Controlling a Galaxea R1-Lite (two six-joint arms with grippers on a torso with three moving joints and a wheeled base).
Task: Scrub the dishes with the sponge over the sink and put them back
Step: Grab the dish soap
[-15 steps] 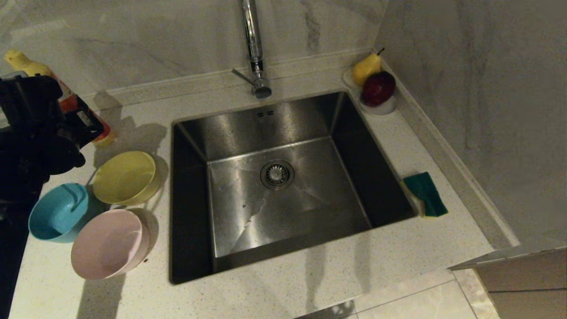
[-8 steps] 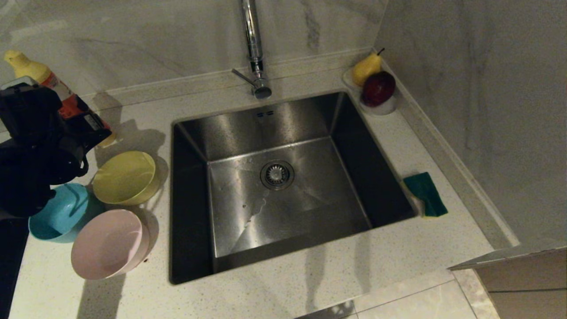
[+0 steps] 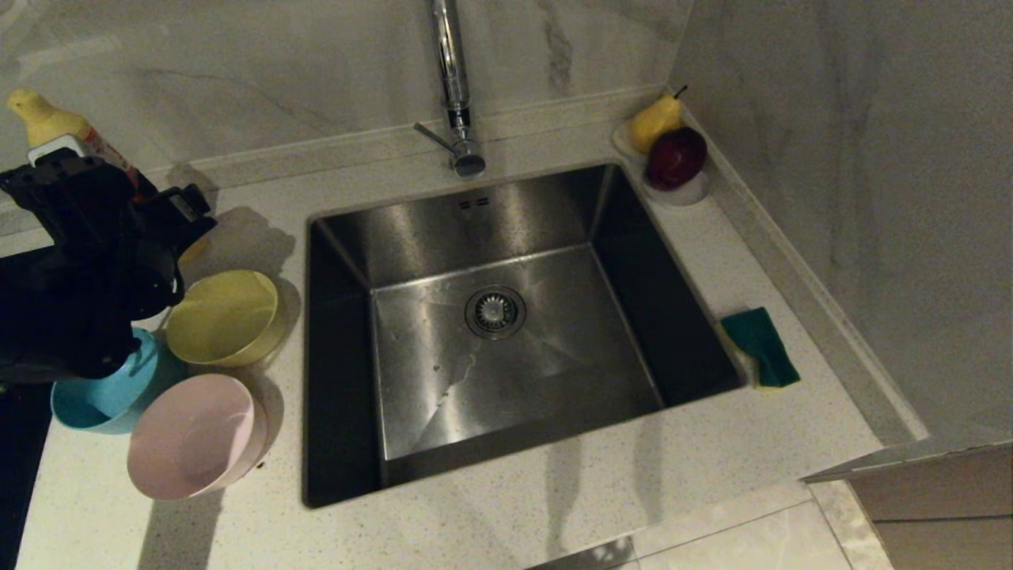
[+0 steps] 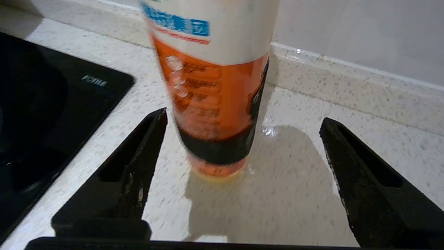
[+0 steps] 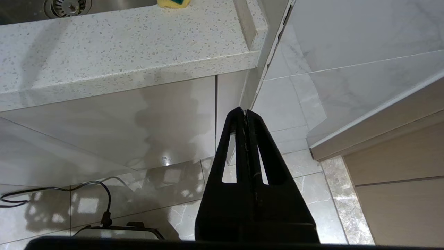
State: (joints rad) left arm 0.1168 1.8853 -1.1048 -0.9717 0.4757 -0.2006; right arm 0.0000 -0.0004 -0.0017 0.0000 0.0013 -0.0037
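While the three bowls sit on the bench (image 3: 506, 522) left of the sink (image 3: 491, 317), yellow bowl (image 3: 224, 317) rearmost, blue bowl (image 3: 107, 396) and pink bowl (image 3: 194, 435) nearer, the left gripper (image 4: 242, 146) hangs behind them, fingers (image 4: 135, 166) spread wide w/ nothing held, a bottle (image 4: 215, 86) standing between but untouched. Sponge (image 3: 761, 347) lies at the sink's right rim. Right gripper (image 5: 245, 113) is parked in front of bench edge, fingers pressed together, empty.

Left gripper (image 4: 242, 128) spread wide; right gripper (image 5: 245, 113) closed, seemingly parked.
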